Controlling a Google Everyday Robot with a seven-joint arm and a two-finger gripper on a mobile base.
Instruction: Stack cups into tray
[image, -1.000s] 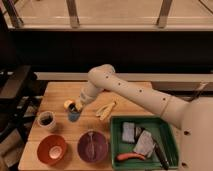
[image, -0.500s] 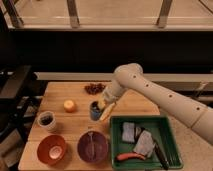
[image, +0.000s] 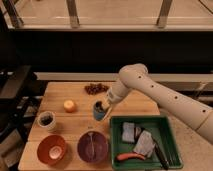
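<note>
While the arm (image: 165, 95) reaches in from the right, the gripper (image: 106, 104) sits over the middle of the wooden table (image: 75, 95), its fingers clamped on the rim of the blue cup (image: 99, 110). That cup is upright, just left of the tray's far-left corner and outside it; whether it rests on the table or hangs just above it cannot be told. Something dark shows inside it at the top.

The green tray (image: 172, 150) lies at the right front of the table. In it are two grey folded cloths (image: 140, 140), an orange-red carrot-like thing (image: 129, 157) along the front edge, and a dark utensil (image: 160, 155) lying lengthwise to the right.

The other cup (image: 46, 121), pale outside and dark within, stands near the left edge of the table, well apart from the tray. In front of it sits the orange bowl (image: 51, 149), and just beside that, to the right, the purple bowl (image: 92, 147) with a thin pale thing lying in it. An orange fruit (image: 70, 105) rests between the left cup and the blue cup, farther back. A bunch of dark grapes (image: 96, 88) lies near the table's far edge.
</note>
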